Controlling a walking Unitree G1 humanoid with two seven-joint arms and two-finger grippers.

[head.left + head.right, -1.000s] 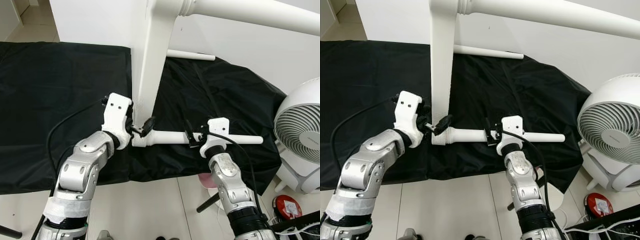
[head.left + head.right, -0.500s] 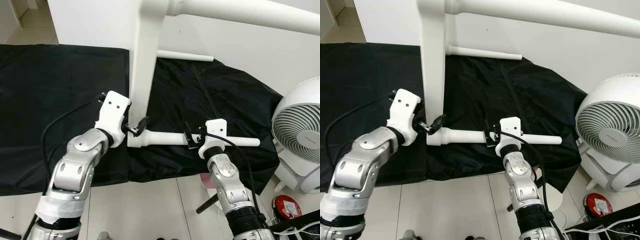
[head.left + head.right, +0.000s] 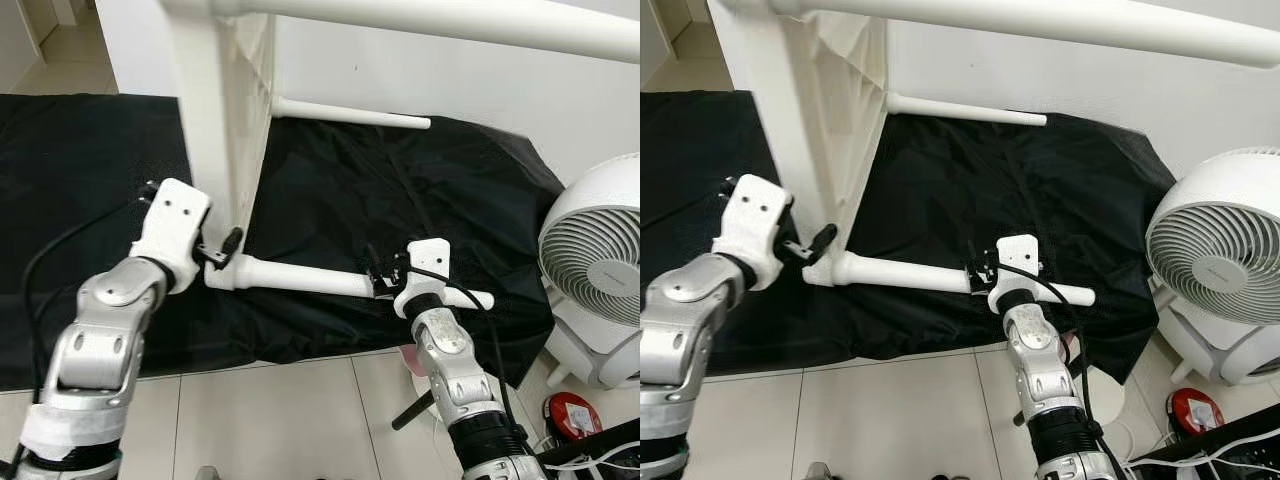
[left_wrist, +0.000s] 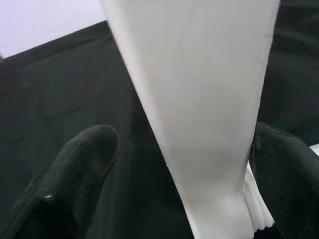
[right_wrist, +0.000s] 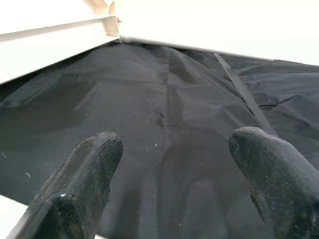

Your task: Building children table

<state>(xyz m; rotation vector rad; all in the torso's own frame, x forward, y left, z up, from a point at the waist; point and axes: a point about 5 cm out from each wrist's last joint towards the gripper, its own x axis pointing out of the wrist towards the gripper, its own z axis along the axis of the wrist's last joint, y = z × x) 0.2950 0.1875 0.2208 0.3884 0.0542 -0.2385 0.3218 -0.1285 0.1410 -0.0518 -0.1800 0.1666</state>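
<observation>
A black cloth point(image 3: 400, 210) covers a table top ahead, its near edge hanging above pale floor tiles point(image 3: 280, 420) just in front of the robot. On it the white children's table point(image 3: 215, 120) is tipped up, one thick leg point(image 3: 560, 25) crossing the top of the head views and another leg point(image 3: 350, 115) lying along the cloth's far edge by the wall. A third leg point(image 3: 300, 278) lies level above the cloth near its front edge, its ribbed end against the table's upright slab. A white fan point(image 3: 600, 260) stands close beside the cloth's right edge, leaving little room there; the middle of the cloth lies bare. The left gripper point(image 3: 222, 252) sits at that joint, fingers point(image 4: 75, 174) spread either side of the white slab without clamping it. The right gripper point(image 3: 382, 280) is by the level leg's outer part, its fingers point(image 5: 84, 179) parted with only cloth between them.
</observation>
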